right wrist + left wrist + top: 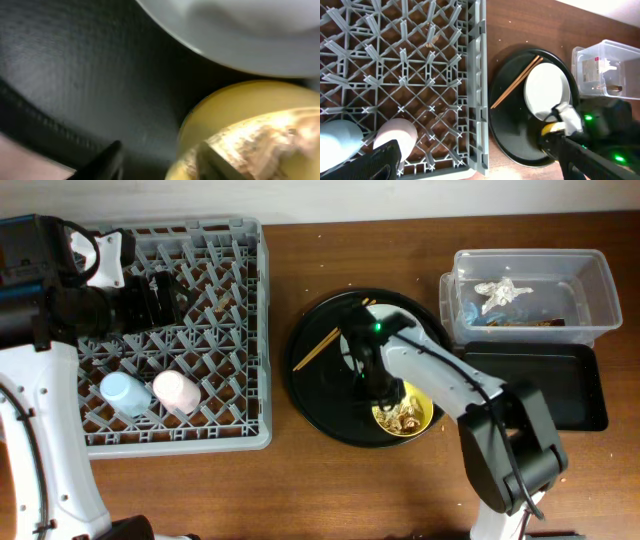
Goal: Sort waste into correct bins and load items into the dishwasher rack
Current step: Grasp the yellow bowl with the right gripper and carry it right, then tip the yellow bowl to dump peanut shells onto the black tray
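My right gripper (388,388) (157,160) is open and straddles the rim of the yellow bowl (426,420) (235,100), one finger inside and one outside. The bowl holds brownish food scraps (403,417) (260,135). The pale plate (547,90) (240,30) lies beside it, with the chopsticks (315,348) (516,82) to its left. The blue cup (125,392) and pink cup (175,390) (395,135) stand in the grey dishwasher rack (255,330) (475,75). My left gripper (160,295) hovers open and empty over the rack. The clear tub (600,280) holds tissue (505,292) and the wrapper (520,322).
The bowl, plate and chopsticks rest on a big round black tray (320,395) (515,135) (75,65) at the table's centre. A shallow black rectangular tray (545,385) lies just in front of the clear tub at the right. Brown table shows between rack and round tray.
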`<action>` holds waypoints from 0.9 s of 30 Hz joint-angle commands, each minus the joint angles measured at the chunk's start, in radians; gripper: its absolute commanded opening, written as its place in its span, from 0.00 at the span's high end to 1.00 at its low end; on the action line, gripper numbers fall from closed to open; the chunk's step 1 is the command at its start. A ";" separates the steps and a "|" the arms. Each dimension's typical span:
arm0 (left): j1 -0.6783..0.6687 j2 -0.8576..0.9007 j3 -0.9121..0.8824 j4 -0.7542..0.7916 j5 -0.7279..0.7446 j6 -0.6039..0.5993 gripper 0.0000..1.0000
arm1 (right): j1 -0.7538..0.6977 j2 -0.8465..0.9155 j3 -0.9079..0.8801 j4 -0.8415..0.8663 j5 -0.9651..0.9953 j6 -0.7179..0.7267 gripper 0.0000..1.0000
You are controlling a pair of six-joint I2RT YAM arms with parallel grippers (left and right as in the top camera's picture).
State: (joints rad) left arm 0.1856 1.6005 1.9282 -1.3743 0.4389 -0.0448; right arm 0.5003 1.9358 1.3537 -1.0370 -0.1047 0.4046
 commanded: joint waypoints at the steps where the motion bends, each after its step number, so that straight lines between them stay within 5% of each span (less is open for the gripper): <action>1: -0.002 -0.011 0.014 -0.001 0.017 0.020 0.01 | 0.003 0.002 -0.108 0.075 -0.041 0.127 0.77; 2: -0.002 -0.011 0.014 -0.001 0.017 0.020 0.01 | 0.003 0.002 -0.117 0.080 -0.041 0.129 0.95; 6: -0.002 -0.011 0.014 -0.001 0.017 0.020 0.01 | -0.015 -0.042 -0.103 0.047 -0.042 0.124 0.96; 10: -0.002 -0.011 0.014 -0.001 0.017 0.020 0.01 | -0.105 -0.167 -0.102 0.022 -0.158 -0.042 0.96; 15: -0.002 -0.011 0.014 -0.001 0.017 0.020 0.01 | -0.430 -0.337 -0.102 0.021 -0.407 -0.285 0.96; 21: -0.002 -0.011 0.014 -0.001 0.017 0.020 0.01 | -0.835 -0.311 -0.110 0.024 -0.793 -0.637 0.96; 27: -0.001 -0.011 0.014 -0.001 0.017 0.020 0.01 | -1.108 -0.245 -0.182 0.067 -1.019 -0.767 0.96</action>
State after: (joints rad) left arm 0.1856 1.6005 1.9282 -1.3743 0.4419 -0.0448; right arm -0.5274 1.6619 1.2205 -0.9962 -0.9592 -0.2638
